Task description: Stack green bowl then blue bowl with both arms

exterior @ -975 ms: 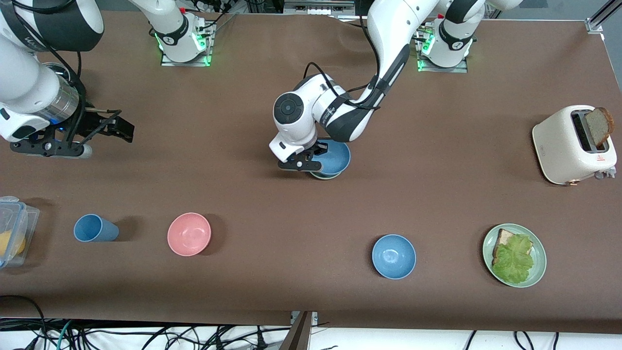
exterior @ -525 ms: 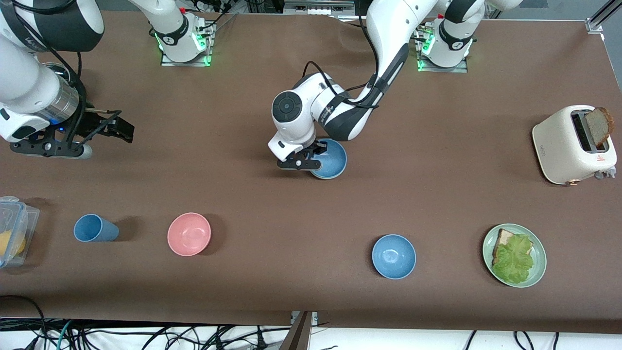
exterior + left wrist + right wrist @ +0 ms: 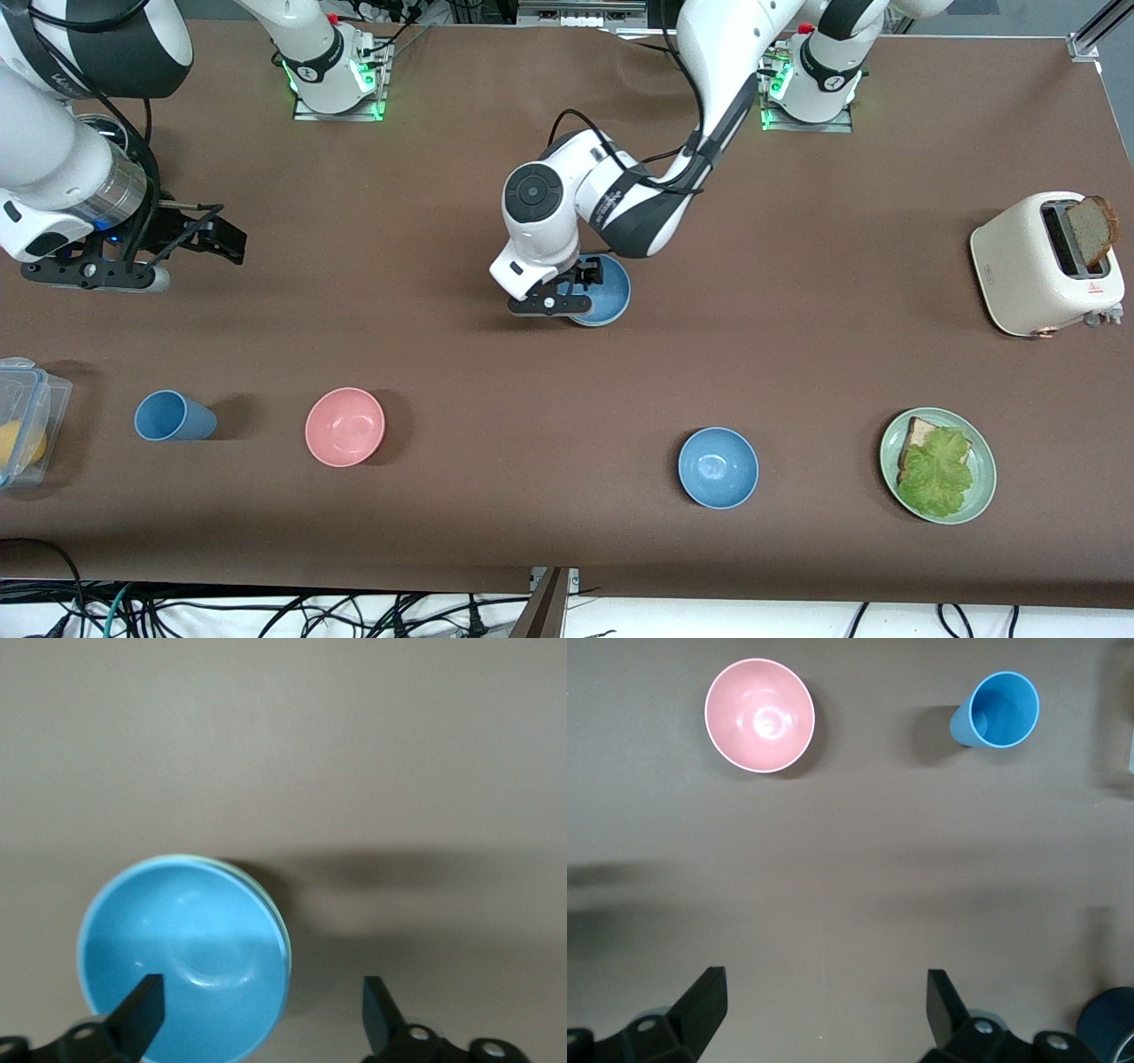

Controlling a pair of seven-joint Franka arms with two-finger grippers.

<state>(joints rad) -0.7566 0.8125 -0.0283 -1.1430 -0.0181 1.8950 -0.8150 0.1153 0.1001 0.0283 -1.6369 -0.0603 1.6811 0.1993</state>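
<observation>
A blue bowl (image 3: 609,292) sits nested in the green bowl near the table's middle. Only a thin pale green rim (image 3: 277,911) shows around the blue bowl (image 3: 186,957) in the left wrist view. My left gripper (image 3: 574,287) is open just above the stack. In its own view (image 3: 260,994) one finger is over the bowl's inside and the other is outside the rim, touching nothing. A second blue bowl (image 3: 718,467) stands alone nearer the front camera. My right gripper (image 3: 211,234) is open and empty (image 3: 824,985), waiting above bare table at the right arm's end.
A pink bowl (image 3: 345,426) (image 3: 759,715) and a blue cup (image 3: 173,416) (image 3: 997,709) stand toward the right arm's end. A clear box (image 3: 25,416) is at that table edge. A green plate (image 3: 985,454) with bread and lettuce and a toaster (image 3: 1032,266) stand toward the left arm's end.
My left gripper lowered the blue bowl into the green bowl and let it go; less of the green rim shows now. The right arm has barely moved.
</observation>
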